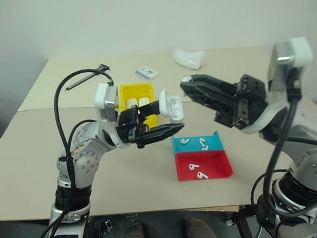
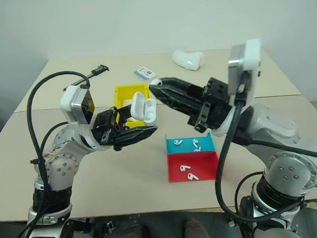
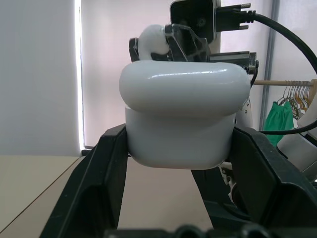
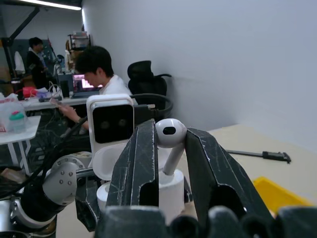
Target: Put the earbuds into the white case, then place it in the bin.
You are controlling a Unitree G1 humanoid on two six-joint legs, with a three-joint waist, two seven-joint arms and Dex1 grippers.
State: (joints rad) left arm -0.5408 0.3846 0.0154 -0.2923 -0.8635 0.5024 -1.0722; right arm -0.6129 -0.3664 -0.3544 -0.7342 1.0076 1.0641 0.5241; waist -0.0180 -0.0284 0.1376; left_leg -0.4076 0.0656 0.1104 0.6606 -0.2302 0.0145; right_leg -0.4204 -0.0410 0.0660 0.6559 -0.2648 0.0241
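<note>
My left gripper (image 1: 167,120) is shut on the white case (image 1: 172,107), holding it above the table with its lid flipped open. From the right, my right gripper (image 2: 156,84) points at the case, shut on one white earbud (image 4: 170,134) held by its head just over the case's open top (image 4: 167,192). In the left wrist view the case (image 3: 182,119) sits between my two fingers, with the earbud (image 3: 152,42) behind its lid. The yellow bin (image 1: 128,92) stands on the table just beyond the case. More earbuds (image 1: 204,144) lie in the trays.
A blue tray (image 1: 220,141) and a red tray (image 1: 213,161) sit one behind the other right of centre. Two white cases (image 1: 138,102) stand in the bin. A white-blue card (image 1: 147,72), a curved white lump (image 1: 188,57) and a metal caliper lie farther back. People sit at desks (image 4: 101,74) beyond.
</note>
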